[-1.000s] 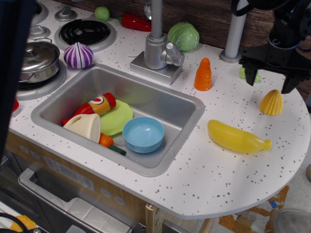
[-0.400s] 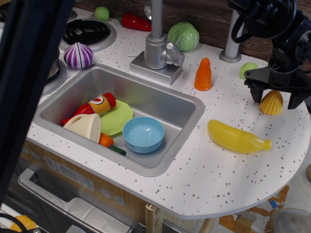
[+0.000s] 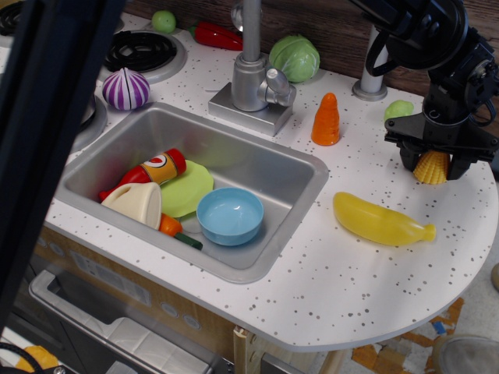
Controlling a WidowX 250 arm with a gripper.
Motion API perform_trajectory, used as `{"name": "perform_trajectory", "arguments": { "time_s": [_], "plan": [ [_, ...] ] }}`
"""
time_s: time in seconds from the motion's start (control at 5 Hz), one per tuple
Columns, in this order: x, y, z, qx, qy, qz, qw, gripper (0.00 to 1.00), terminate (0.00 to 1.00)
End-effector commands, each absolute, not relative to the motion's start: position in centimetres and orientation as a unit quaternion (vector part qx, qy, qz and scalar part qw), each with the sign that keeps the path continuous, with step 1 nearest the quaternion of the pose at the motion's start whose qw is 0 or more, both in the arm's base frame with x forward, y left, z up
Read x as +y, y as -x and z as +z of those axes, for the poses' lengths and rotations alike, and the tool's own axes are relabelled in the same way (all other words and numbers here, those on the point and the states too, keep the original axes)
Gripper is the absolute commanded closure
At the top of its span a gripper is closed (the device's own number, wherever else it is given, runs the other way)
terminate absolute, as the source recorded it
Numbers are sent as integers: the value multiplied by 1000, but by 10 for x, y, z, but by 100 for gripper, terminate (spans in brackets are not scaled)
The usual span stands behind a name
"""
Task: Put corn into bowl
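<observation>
While the light-blue bowl (image 3: 230,215) sits empty in the sink (image 3: 257,160) at lower centre, nothing is delivered yet. Upper right: gripper (image 3: 433,159) straddles the corn (image 3: 431,167) on the counter, jaws at its sides; firm grip unclear. Lift, carry, drop remain.

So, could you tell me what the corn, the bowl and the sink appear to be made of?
The corn looks like matte yellow moulded plastic, with ribbed kernel rows. The bowl seems glossy light-blue plastic, showing highlights inside. The sink looks like brushed metal, grey with soft reflections, though it could be metallic-finish plastic.
</observation>
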State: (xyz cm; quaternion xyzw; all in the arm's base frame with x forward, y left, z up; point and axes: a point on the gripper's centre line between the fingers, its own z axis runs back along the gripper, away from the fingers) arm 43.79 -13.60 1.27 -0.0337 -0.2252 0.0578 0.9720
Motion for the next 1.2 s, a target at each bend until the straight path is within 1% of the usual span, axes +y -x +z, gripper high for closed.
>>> {"name": "perform_trajectory", "arguments": {
  "time_s": [0.0,0.2,0.4,0.6,0.8,1.0],
  "plan": [
    [-131,-441,48,-238,11,58,969,100,0],
    [-98,-427,70,-225,-33,51,973,100,0],
    [-54,-407,77,-215,-77,11,974,100,0],
    [-7,-385,63,-226,-114,-39,967,100,0],
    [25,-369,36,-212,-74,-59,973,100,0],
    [32,-356,21,-205,-66,-74,974,100,0]
  ]
}}
